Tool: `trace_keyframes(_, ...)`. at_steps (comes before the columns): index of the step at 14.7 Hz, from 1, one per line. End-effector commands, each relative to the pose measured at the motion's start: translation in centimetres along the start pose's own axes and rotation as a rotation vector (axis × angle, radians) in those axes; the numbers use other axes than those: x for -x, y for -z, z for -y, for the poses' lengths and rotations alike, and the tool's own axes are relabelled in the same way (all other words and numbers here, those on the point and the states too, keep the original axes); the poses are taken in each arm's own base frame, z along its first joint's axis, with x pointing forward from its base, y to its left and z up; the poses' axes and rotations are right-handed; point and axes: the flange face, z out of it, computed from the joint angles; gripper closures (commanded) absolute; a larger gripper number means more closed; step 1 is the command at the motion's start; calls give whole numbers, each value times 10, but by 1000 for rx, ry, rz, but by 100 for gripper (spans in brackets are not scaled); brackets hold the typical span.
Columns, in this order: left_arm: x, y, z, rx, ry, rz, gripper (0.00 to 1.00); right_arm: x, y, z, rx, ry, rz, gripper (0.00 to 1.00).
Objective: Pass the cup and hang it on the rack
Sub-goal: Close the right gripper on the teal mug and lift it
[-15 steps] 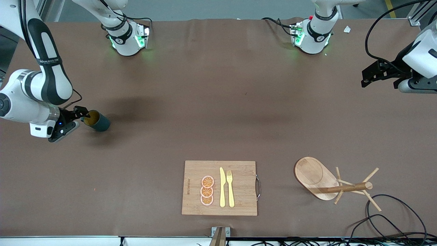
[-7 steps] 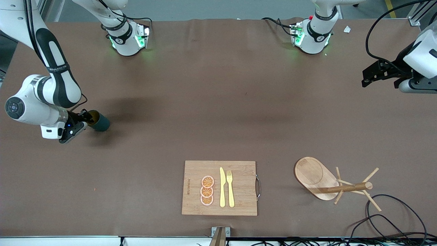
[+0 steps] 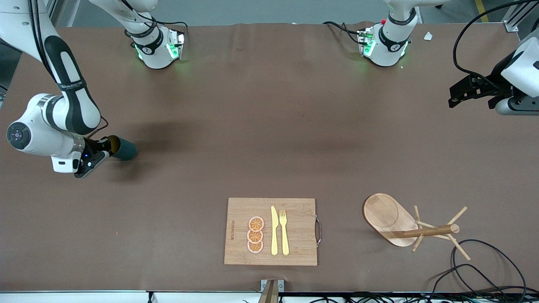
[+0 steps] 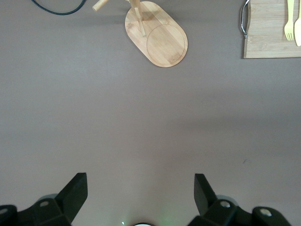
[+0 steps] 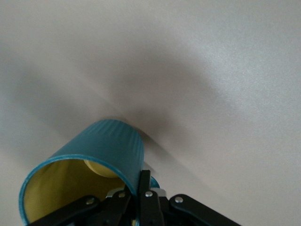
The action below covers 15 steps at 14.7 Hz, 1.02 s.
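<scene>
Light fell evenly from overhead; soft arm shadows crossed the table (image 3: pixel 269 126), and the right wrist view was blurred.

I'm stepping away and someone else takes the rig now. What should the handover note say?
Right hand: shut on the cup, pinching its rim wall, at the right arm's end of the table; the cup is tilted on its side in the grip.
Left hand: open, holding nothing, waiting above the left arm's end of the table.
Rack: near the front edge toward the left arm's end, beside the cutting board; nothing hangs on its pegs.
Done: cup grasped.
Left: pass the cup to the left hand, then hang it on a rack peg.
</scene>
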Motion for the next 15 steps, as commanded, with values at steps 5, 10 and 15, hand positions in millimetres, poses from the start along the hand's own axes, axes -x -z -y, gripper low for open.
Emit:
trace_keyframes(5,2,2,1,12,-2,2,0,-61,92,107,-19,-268,-11,100)
trace_keyframes(10,0,2,2,13,0,-1,0,-135,99,239,-2,-497,-7,100)
trace_keyframes(15,-2,2,4,11,2,-12,0,-199,77,371,29,-708,-105,100)
